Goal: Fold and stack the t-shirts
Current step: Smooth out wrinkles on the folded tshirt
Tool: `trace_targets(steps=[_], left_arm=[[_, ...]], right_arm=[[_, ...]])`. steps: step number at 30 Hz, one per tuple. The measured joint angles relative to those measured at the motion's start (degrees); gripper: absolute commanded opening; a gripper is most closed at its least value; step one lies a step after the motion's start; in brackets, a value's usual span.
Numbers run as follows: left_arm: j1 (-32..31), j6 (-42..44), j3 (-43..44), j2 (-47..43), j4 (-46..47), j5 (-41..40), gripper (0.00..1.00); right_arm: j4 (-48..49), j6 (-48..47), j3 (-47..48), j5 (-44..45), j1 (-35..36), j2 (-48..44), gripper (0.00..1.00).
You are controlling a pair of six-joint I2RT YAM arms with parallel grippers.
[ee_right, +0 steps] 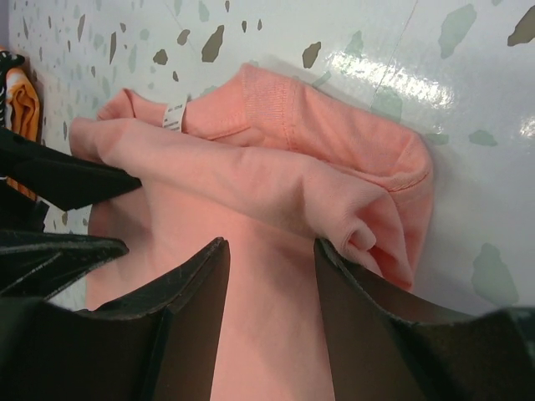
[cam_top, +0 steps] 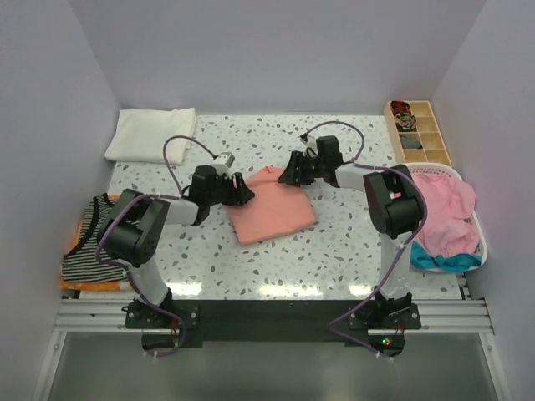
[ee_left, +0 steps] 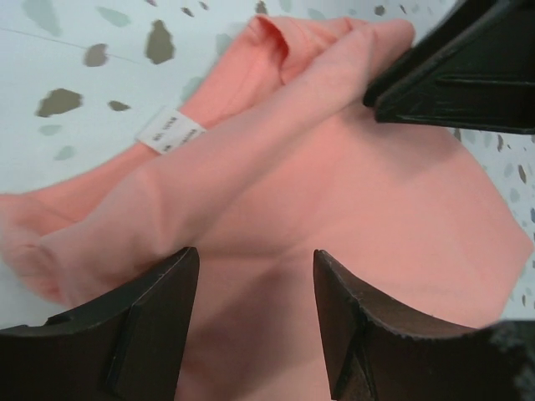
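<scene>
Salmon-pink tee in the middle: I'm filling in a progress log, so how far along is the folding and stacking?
Done, apparently: a white folded cloth lies at the far left, a striped tee at the left edge. In hand: the salmon tee is partly folded, the left gripper and right gripper open over its collar edge. To do: a pink tee and a teal tee heaped in the basket.

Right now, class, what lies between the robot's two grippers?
The rolled top edge of the salmon-pink t-shirt lies between the left gripper and the right gripper. The top view shows this. Each wrist view also shows the other gripper across the cloth.
</scene>
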Motion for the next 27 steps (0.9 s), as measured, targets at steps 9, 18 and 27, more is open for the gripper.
trace_targets(steps=[9,18,27], left_arm=[[5.77,1.64,-2.73,-2.21,0.98,-3.82,0.66],[6.23,1.62,-3.39,-14.78,-5.49,-4.48,0.69],[4.20,-1.95,-10.23,-22.77,-10.56,-3.54,0.69]], right_arm=[[2.40,-0.85,-3.56,0.90,0.17,-2.34,0.52],[-3.56,-4.04,-6.38,7.74,0.02,-17.46,0.55],[-10.43,-5.92,-9.88,11.41,-0.17,-22.77,0.55]])
